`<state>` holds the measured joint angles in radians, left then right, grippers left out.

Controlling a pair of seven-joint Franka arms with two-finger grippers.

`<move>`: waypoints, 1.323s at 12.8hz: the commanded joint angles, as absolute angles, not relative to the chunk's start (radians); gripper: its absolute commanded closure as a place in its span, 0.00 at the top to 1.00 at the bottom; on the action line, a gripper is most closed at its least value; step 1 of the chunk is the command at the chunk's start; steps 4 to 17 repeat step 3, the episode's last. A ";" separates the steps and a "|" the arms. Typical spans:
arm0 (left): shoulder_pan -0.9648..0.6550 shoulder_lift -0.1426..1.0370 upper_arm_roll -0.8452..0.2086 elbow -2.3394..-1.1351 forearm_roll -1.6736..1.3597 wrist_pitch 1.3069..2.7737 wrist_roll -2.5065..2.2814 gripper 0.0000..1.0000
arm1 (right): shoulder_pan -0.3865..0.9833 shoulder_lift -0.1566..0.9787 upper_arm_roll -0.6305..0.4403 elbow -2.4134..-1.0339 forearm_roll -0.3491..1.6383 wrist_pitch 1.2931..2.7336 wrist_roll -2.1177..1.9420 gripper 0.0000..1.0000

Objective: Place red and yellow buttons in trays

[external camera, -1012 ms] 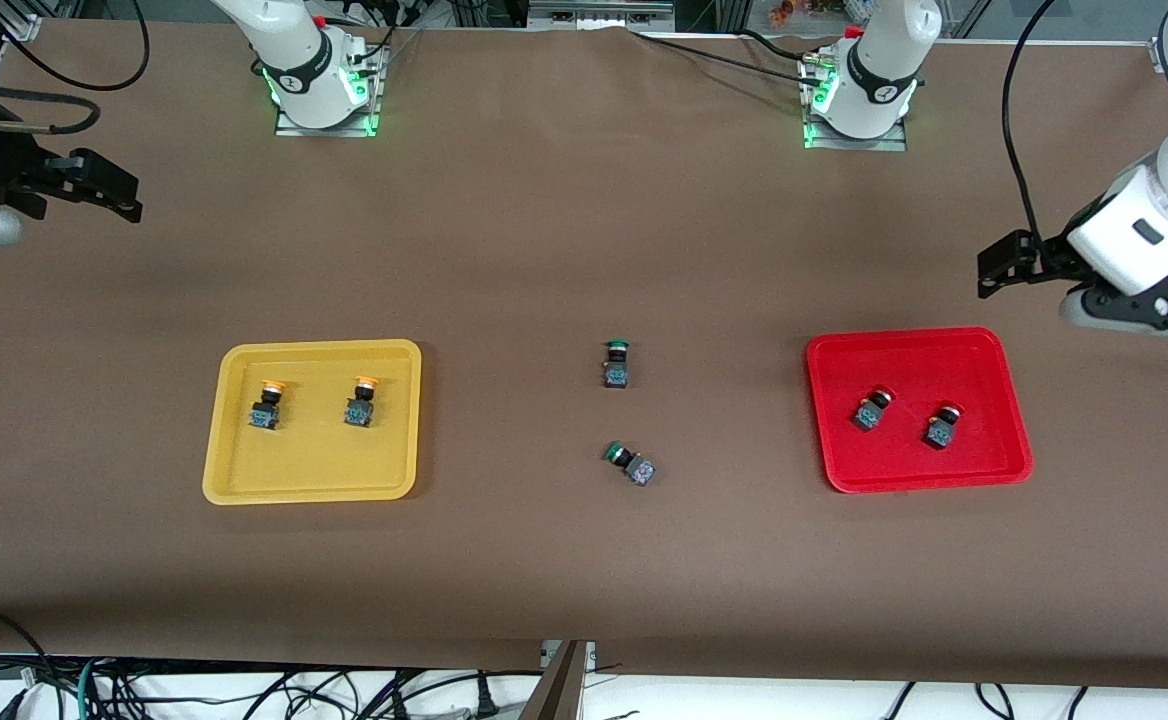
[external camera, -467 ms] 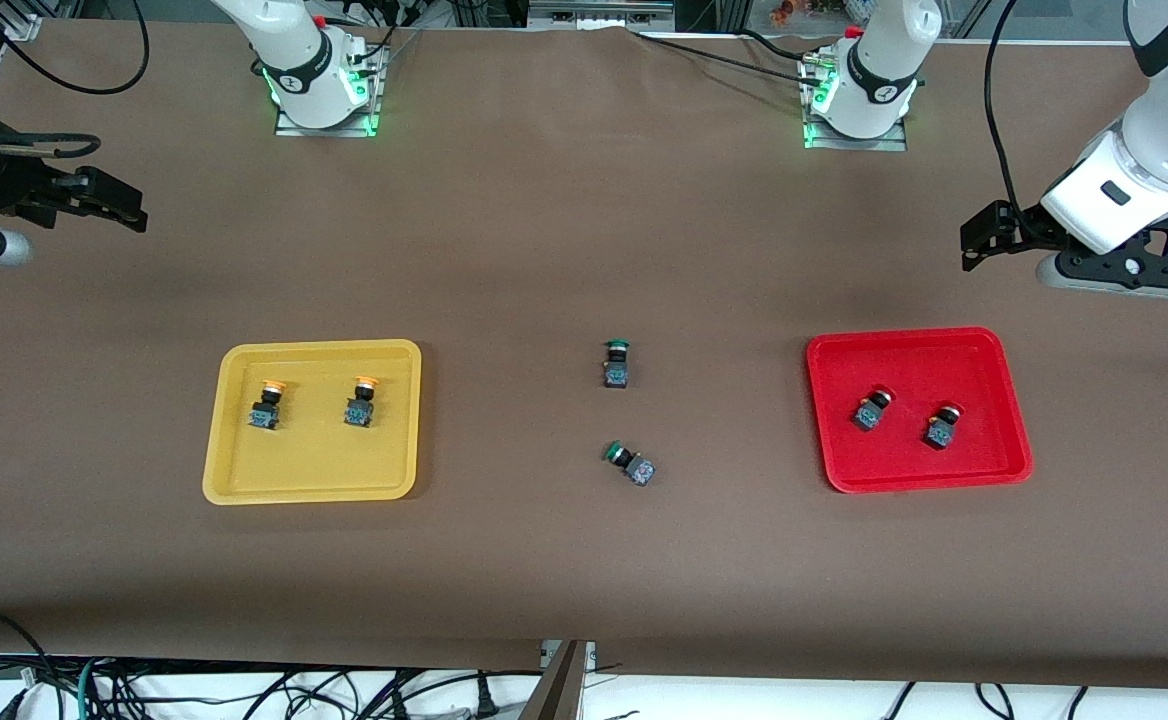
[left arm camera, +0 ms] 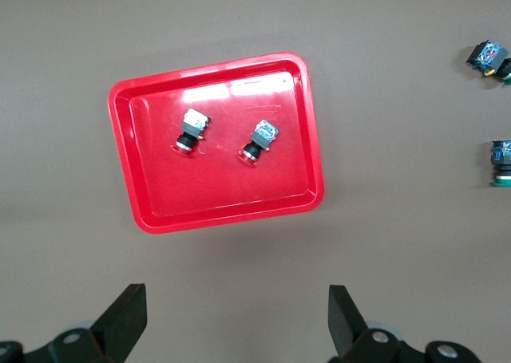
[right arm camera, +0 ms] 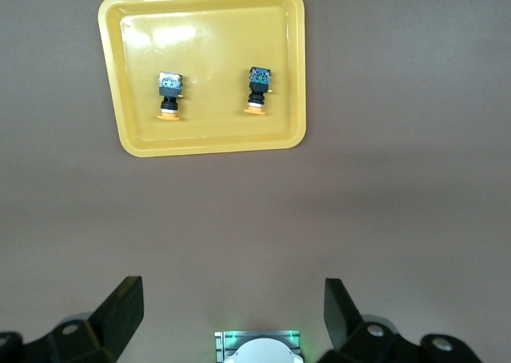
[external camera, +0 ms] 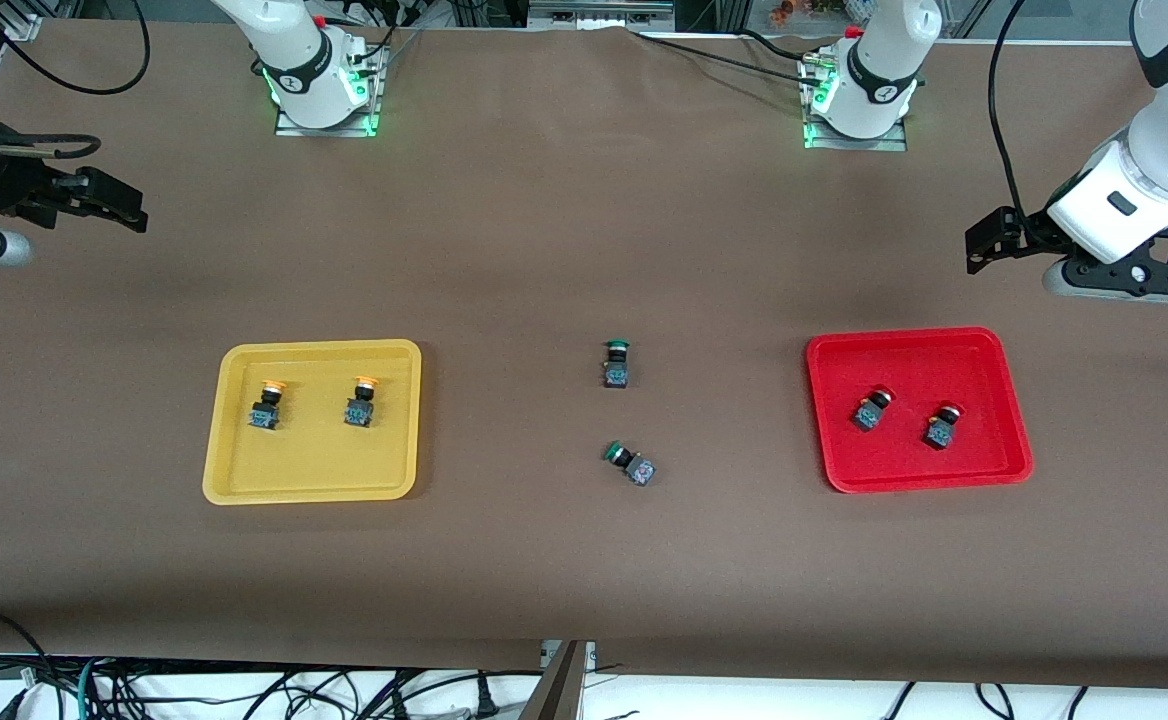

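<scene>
Bench [external camera: 564,250] with both sorting trays filled. The yellow tray [external camera: 312,421], toward the right arm's end, holds the two yellow-capped buttons [external camera: 267,404] [external camera: 361,401] side by side, caps pointing toward the robot bases. The red tray [external camera: 918,409], toward the left arm's end, holds the two red-capped buttons [external camera: 871,409] [external camera: 942,425], apart from each other, long axes tilted. Two green-capped buttons [external camera: 616,364] [external camera: 630,464] lie on the bare bench between the trays, outside the task.

The left gripper [external camera: 984,250] hangs above the bench just outside the red tray's rim on the base side, jaws spread and empty [left arm camera: 231,319]. The right gripper [external camera: 114,200] hangs over the bench's end, well apart from the yellow tray, jaws likewise spread and empty [right arm camera: 231,311].

By these views, no red or yellow button remains outside a tray; the task appears complete and no further grasp seems called for.
</scene>
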<state>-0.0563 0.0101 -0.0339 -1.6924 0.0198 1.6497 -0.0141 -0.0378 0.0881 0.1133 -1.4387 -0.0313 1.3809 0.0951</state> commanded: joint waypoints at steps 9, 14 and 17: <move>-0.046 0.035 -0.035 -1.654 0.000 1.626 -0.012 1.00 | -0.048 0.083 0.114 -1.434 -0.014 1.374 0.080 1.00; -0.046 0.035 -0.035 -1.654 0.000 1.626 -0.012 1.00 | -0.048 0.083 0.114 -1.434 -0.014 1.374 0.080 1.00; -0.046 0.035 -0.035 -1.654 0.000 1.626 -0.012 1.00 | -0.048 0.083 0.114 -1.434 -0.014 1.374 0.080 1.00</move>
